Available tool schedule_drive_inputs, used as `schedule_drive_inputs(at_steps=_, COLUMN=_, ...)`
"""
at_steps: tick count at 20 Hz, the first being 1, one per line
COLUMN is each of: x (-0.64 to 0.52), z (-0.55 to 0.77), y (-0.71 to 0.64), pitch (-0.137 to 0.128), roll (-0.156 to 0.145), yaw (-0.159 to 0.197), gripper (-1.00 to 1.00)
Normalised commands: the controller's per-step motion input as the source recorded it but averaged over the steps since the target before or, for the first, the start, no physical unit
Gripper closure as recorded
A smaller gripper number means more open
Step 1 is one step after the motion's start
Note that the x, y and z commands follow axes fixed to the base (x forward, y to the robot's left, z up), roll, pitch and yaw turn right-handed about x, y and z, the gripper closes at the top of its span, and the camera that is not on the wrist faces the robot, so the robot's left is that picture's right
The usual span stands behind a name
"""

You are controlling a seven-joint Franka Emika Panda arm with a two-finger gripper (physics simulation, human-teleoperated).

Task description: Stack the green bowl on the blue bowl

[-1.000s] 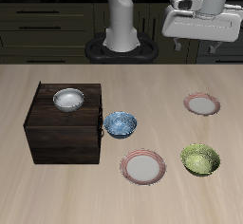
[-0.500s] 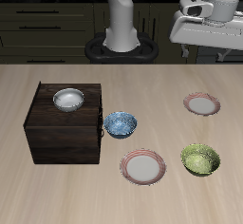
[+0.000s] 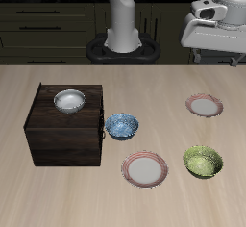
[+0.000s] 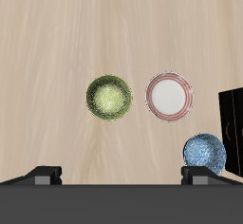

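The gripper hangs high above the table, well apart from everything on it. In the wrist view its two fingertips sit far apart at the frame's edge with nothing between them, so the jaws are spread wide and empty.

Below it, the green bowl rests upright on the table near the front edge. Beside it lies a pink-rimmed plate, and a second pink-rimmed plate lies farther back.

The blue bowl stands just beside a dark wooden box, well apart from the green bowl. A white-grey bowl sits on top of the box.
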Motion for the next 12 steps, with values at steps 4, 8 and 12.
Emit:
schedule_drive_inputs(at_steps=4, x=0.23, z=-0.04, y=0.05, pitch=0.006, roll=0.026, yaw=0.009, gripper=-1.00)
schedule_drive_inputs(at_steps=8, x=0.18, z=-0.03, y=-0.05, pitch=0.009, roll=-0.001, yaw=-0.003, gripper=-1.00)
schedule_drive_inputs(at_steps=12, x=0.14, z=-0.10, y=-0.13, pitch=0.004, roll=-0.014, yaw=-0.033, gripper=-1.00)
